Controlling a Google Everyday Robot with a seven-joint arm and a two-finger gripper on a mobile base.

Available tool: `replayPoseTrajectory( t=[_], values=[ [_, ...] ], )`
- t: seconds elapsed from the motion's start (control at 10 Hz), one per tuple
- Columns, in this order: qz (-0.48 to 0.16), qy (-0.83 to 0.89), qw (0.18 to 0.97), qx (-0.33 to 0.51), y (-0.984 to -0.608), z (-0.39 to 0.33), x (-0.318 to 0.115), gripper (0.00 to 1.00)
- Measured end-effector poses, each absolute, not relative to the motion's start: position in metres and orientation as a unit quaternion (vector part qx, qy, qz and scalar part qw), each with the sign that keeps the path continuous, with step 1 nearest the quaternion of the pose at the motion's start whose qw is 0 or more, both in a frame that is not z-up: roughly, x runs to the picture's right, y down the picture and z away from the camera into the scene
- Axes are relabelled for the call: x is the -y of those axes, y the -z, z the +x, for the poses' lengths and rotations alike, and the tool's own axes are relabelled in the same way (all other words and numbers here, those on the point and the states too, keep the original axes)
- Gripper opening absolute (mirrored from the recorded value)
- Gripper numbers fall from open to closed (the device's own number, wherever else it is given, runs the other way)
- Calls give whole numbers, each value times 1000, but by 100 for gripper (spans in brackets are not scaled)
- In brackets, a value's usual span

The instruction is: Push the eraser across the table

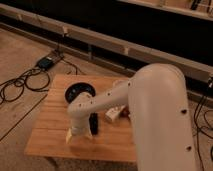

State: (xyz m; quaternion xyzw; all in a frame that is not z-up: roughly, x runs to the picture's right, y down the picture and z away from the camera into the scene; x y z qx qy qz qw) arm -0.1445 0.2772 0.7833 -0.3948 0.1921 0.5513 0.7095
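The eraser [94, 123] lies mid-table [50, 127], nearer than the black bowl [80, 92] and left of a white carton [112, 115]. The gripper [74, 135] hangs low just left of the eraser. How wide it stands cannot be told.

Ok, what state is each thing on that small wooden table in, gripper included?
Flat black rectangular eraser: lying flat on the light wooden plank table, beside the gripper.
Round black bowl: upright, behind the eraser.
White labelled carton: resting on the table, partly behind the arm.
Gripper: low at the table, next to the eraser.
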Motion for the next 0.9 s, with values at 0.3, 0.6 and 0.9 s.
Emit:
replayPoseTrajectory(
  t=[0.3,0.6,0.9],
  values=[
    [-387,-558,712,-179,-800,-144,-262,75],
    [-375,-561,720,-167,-820,-140,-246,75],
    [-365,-562,726,-153,-839,-140,-229,75]
  ],
)
